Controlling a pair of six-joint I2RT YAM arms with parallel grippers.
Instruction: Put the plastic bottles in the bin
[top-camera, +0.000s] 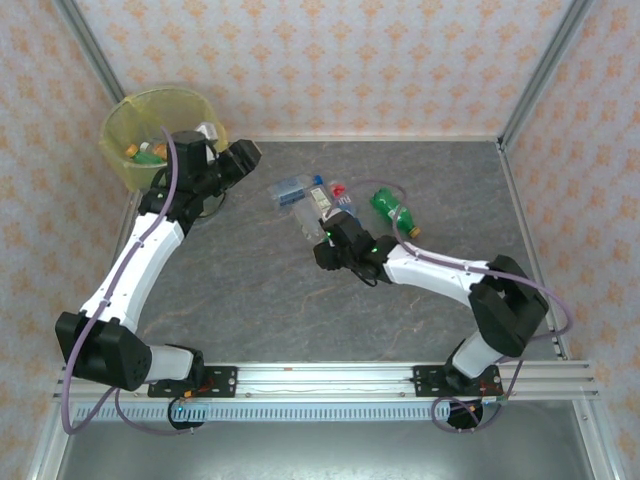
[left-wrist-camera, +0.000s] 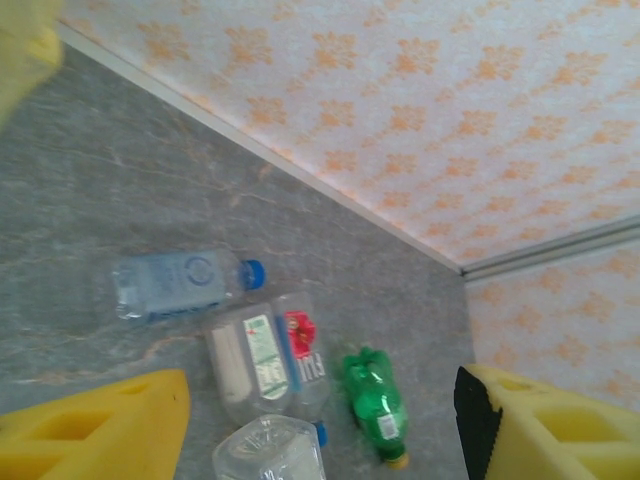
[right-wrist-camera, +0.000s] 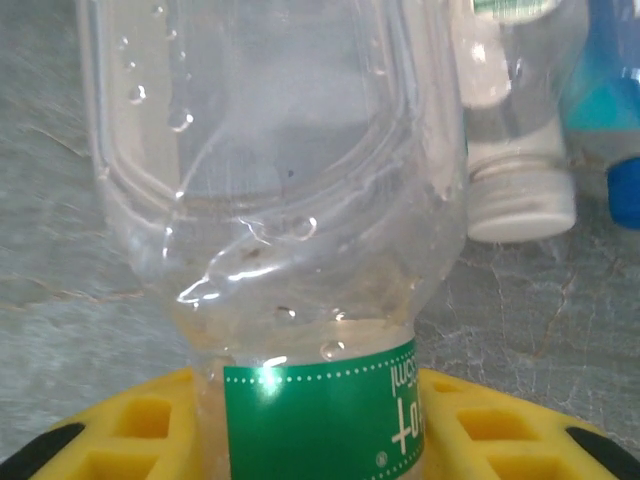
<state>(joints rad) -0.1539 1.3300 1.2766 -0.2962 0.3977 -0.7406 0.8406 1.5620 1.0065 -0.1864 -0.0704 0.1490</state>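
Seen from above, two white robot arms reach over a grey, stone-patterned surface (top-camera: 250, 300) enclosed by walls papered in an orange floral print. In the far left corner stands a round bin lined with a translucent yellow bag (top-camera: 118, 150). A few bottles with coloured caps (top-camera: 148, 152) already lie inside it. Just to the right of the bin, the left fingers (left-wrist-camera: 100, 430), blocky yellow plastic with a black pad, stand wide apart and hold nothing.

Near the middle of the surface, well apart from the bin, lies a loose cluster of bottles. It includes a clear bottle with a blue cap (left-wrist-camera: 180, 285) on its side, a clear bottle with a white and red label (left-wrist-camera: 265, 360), and a ridged green bottle with a yellow cap (left-wrist-camera: 375, 405). At the near edge of the cluster, the right fingers (right-wrist-camera: 130, 435) sit narrow. They press against both sides of a clear plastic bottle with a green label (right-wrist-camera: 300, 200), gripping it across the labelled band. Water droplets cling inside its glossy, dented wall. The white screw cap (right-wrist-camera: 520, 200) of a neighbouring bottle lies just beside it.

The held bottle looks nearly empty, so it is probably very light. Its thin wall seems springy and would likely buckle under a hard squeeze rather than break. The smooth plastic and film label may be slippery, and the round body could roll or twist in the grip. The labelled band looks like a fair place to hold. The shoulder near the neck is likely stiffer still.
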